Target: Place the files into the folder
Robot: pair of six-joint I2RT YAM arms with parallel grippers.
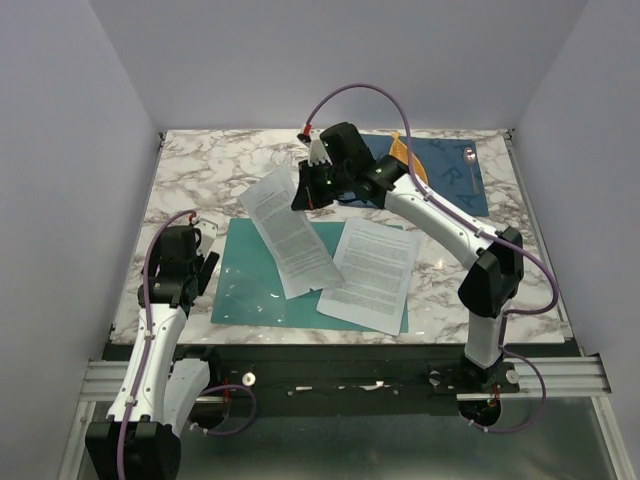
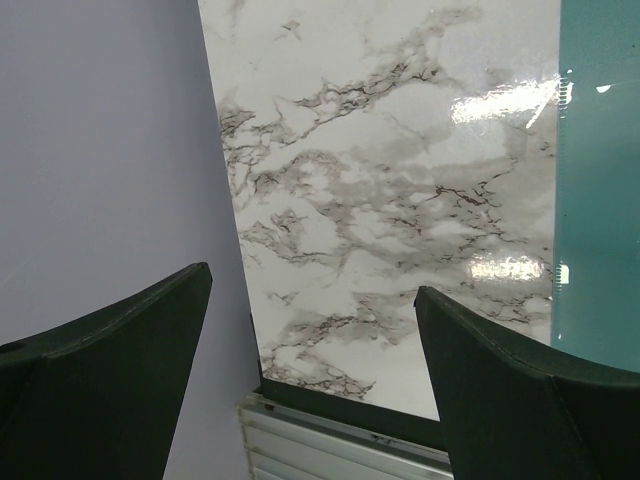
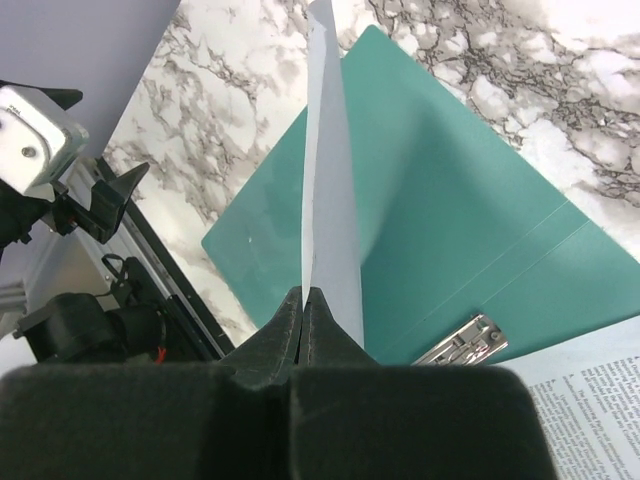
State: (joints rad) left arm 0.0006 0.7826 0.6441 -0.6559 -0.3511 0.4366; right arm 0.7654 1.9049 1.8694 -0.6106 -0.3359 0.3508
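The teal folder (image 1: 250, 280) lies open on the marble table (image 1: 200, 180). One printed sheet (image 1: 372, 272) lies on its right half. My right gripper (image 1: 306, 190) is shut on the right edge of a second printed sheet (image 1: 288, 235) and holds it up, its near end hanging over the folder. In the right wrist view this sheet (image 3: 328, 200) stands edge-on between my shut fingers (image 3: 306, 305), above the folder (image 3: 450, 220) and its metal clip (image 3: 462, 340). My left gripper (image 1: 200, 245) is open and empty at the folder's left edge; its view shows bare marble (image 2: 400, 200) and the folder's edge (image 2: 600, 180).
A dark blue placemat (image 1: 440, 170) lies at the back right with an orange thing (image 1: 400, 148) on it. Grey walls close in the table on three sides. The table's near edge is a metal rail (image 1: 330, 370). The left arm (image 3: 60, 170) shows in the right wrist view.
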